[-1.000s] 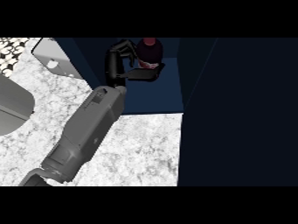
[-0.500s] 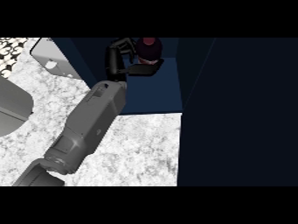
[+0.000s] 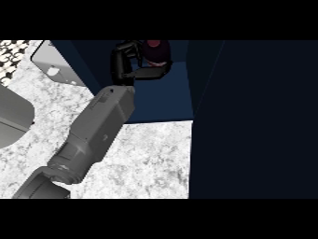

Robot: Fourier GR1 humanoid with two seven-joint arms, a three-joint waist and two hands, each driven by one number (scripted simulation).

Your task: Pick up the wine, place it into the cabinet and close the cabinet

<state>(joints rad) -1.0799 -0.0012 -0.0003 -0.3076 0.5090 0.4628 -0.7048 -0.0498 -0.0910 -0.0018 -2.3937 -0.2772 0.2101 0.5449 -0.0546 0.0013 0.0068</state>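
One grey forearm enters from the lower left edge of the head view and extends diagonally up and to the right, across the white-and-grey marbled stone counter. It ends in the black left hand, which is inside the open dark blue cabinet.

The hand's fingers and thumb are curled round the dark maroon wine bottle. The fingers rise on the bottle's left side, and the thumb crosses below it. Only the upper part of the bottle shows, close to the top of the view; the rest is hidden by the hand. The bottle is within the cabinet's opening, above its blue floor. Whether the bottle's base touches that floor cannot be told.

A tall dark panel fills the right side of the view. A pale grey panel stands at an angle just left of the cabinet. A rounded grey object lies at the left edge of the counter.
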